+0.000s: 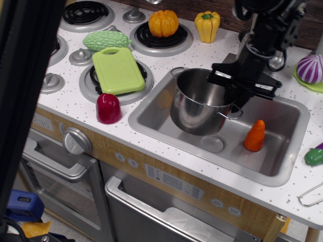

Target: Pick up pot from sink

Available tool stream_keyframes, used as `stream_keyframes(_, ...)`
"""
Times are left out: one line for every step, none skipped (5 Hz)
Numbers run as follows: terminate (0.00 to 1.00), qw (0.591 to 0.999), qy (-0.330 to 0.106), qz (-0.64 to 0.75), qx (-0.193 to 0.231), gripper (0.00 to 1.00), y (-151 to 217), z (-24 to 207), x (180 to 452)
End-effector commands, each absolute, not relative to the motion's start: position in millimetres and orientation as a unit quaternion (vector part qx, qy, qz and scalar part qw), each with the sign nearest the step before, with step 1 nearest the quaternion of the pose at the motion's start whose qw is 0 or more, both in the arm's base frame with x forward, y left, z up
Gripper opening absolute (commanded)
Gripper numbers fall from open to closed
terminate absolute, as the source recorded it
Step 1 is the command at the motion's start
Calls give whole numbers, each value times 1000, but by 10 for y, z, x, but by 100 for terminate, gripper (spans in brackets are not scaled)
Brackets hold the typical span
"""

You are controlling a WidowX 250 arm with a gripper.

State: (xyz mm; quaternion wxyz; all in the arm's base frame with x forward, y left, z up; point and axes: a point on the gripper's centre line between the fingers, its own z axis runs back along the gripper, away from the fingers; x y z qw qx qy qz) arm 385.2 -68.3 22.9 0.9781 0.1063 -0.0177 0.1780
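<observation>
The shiny steel pot (197,103) hangs in the air above the sink (275,151), tilted a little, its base clear of the basin floor. My black gripper (233,97) comes down from the upper right and is shut on the pot's right rim, next to the wire loop handle (232,114). The sink's round drain (212,143) shows below the pot. An orange carrot (255,135) stands in the right part of the basin.
A green cutting board (117,69) and orange pumpkin (163,22) sit on the stove burners at left, a green gourd between burners. A red piece (108,108) stands at the counter's front edge. A yellow pepper (207,25) and purple onion (310,68) are behind the sink.
</observation>
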Motion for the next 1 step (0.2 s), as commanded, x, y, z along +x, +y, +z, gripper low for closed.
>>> stream_keyframes(100,975,-88,188,77,0,-744,689,3950)
